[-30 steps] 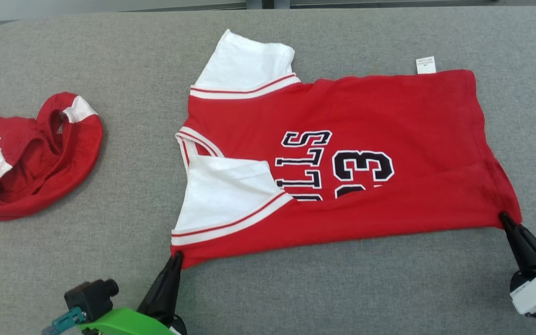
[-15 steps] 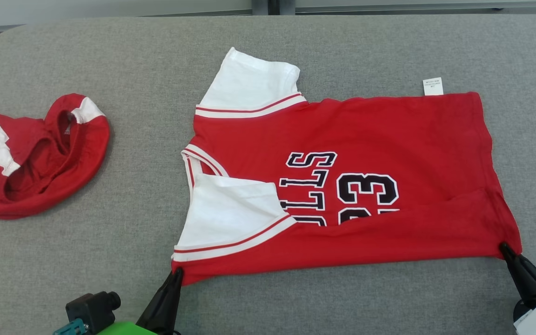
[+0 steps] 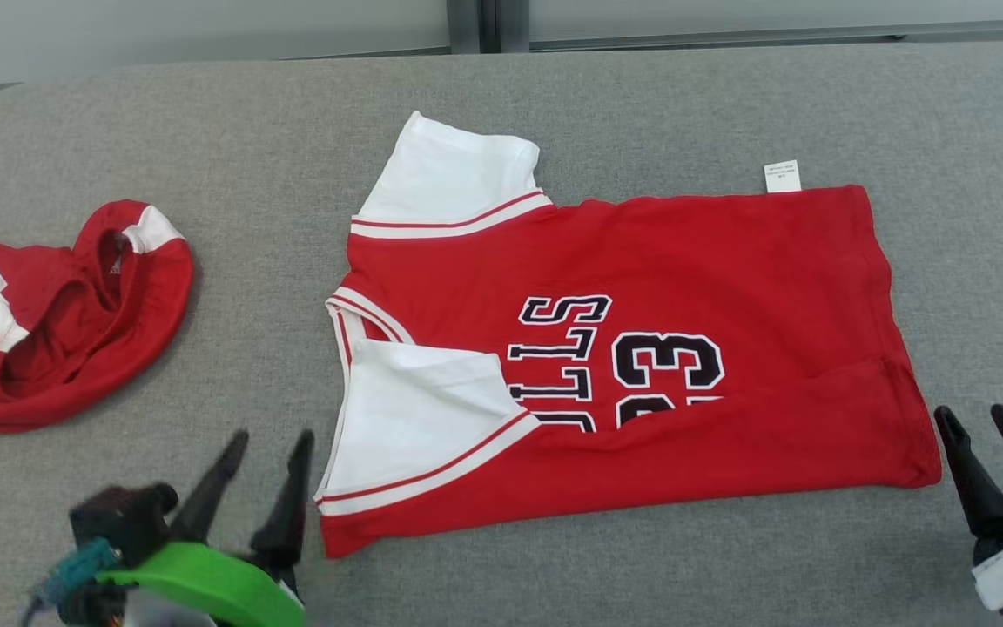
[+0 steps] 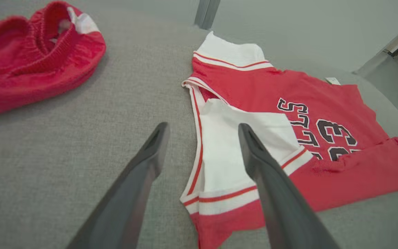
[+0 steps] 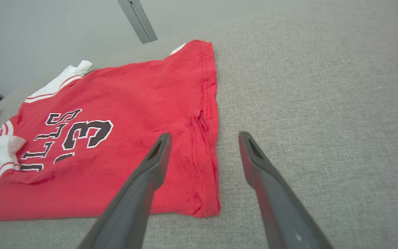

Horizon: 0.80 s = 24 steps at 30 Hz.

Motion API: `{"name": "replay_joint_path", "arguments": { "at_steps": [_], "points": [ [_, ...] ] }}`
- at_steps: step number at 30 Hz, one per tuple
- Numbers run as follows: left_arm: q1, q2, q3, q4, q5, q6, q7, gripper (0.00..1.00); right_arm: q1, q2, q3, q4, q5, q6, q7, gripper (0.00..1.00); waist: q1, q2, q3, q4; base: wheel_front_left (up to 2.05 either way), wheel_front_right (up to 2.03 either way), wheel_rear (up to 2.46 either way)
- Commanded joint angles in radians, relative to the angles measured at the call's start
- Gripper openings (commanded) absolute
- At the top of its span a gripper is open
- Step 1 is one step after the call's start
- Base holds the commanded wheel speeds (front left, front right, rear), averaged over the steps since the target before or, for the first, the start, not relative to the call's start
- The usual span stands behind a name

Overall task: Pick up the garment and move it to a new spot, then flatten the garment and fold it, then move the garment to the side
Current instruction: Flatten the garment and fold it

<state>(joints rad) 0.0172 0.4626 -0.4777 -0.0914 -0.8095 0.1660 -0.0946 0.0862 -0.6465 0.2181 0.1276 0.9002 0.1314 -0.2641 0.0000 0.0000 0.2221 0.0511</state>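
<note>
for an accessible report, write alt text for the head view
A red jersey lies flat on a grey fabric surface, its near edge folded over the lettering. The left gripper and right gripper sit just beside its near corners, fingers spread, holding nothing. A crumpled red garment lies far left.

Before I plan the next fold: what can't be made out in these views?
Jersey lettering, head view: lower rows covered by the jersey's folded-over near edge and white sleeve.
Label, head view: print too small to read.
Second red garment, head view: cut off by the left edge.
Green wrist part, head view: blurred, cut by the bottom edge.
</note>
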Motion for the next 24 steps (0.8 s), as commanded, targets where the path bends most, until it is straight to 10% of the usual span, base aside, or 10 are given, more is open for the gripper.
{"name": "replay_joint_path", "arguments": {
  "at_steps": [1,13,24],
  "points": [
    [-0.058,0.025,0.017,-0.029,0.013,0.005,0.015,1.00,-0.016,0.020,-0.007,-0.021,-0.034,-0.001,-0.001,1.00,0.0000,0.0000,-0.004,-0.005,0.00,0.00,0.00],
    [-0.729,0.066,-0.031,0.128,-0.012,-0.123,0.469,1.00,-0.250,0.084,0.104,-0.047,-0.193,-0.001,-0.001,1.00,0.0000,0.0000,0.165,-0.067,0.00,0.00,0.00],
    [-1.143,0.049,-0.112,0.540,0.102,-0.229,0.591,1.00,-0.464,0.155,0.211,-0.059,-0.219,-0.001,-0.001,1.00,0.0000,0.0000,0.345,-0.224,0.00,0.00,0.00]
  ]
}}
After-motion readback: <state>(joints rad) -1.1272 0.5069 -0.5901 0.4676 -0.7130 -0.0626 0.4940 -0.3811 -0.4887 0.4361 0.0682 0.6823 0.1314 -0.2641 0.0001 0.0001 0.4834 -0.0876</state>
